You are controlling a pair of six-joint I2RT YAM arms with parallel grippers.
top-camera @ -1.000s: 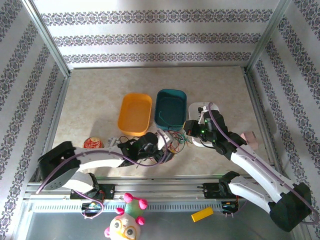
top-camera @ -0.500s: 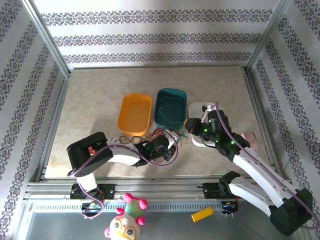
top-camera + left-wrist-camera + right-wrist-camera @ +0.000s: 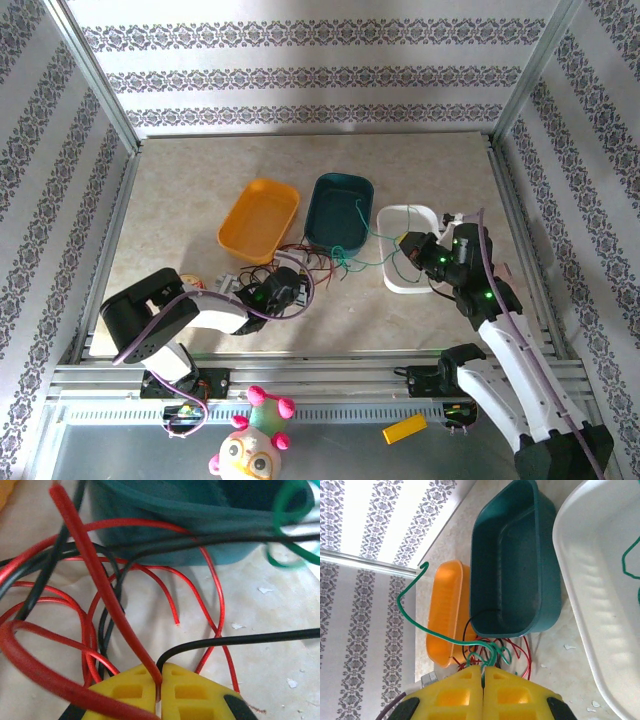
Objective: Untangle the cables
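Top external view: the cables [image 3: 298, 264] lie in a loose knot on the counter [image 3: 200, 170], at about 6 o'clock of the orange tub [image 3: 258, 215] and 7 o'clock of the teal tub [image 3: 335, 205]. One green strand stretches away from the knot toward 3 o'clock, over to the white tray [image 3: 410, 278].

In the left wrist view, the left end effector [image 3: 160, 674] is clenched, with a thick red cable [image 3: 98, 580] running down into the seam between its yellow fingers. A black strand comes out at the same seam, so it may be pinched as well. In the right wrist view, the right end effector [image 3: 482, 674] is clenched on the green cable [image 3: 492, 652], high above the white tray's left side.

The step in hand looks like the pull-apart: each arm grips a different colour at opposite sides of the knot. The next move probably calls for drawing the green cable further toward 3 o'clock while the left arm anchors the red one. A slow pull seems wise, since red and black loops cross each other closely and could cinch tight or drag the tubs.
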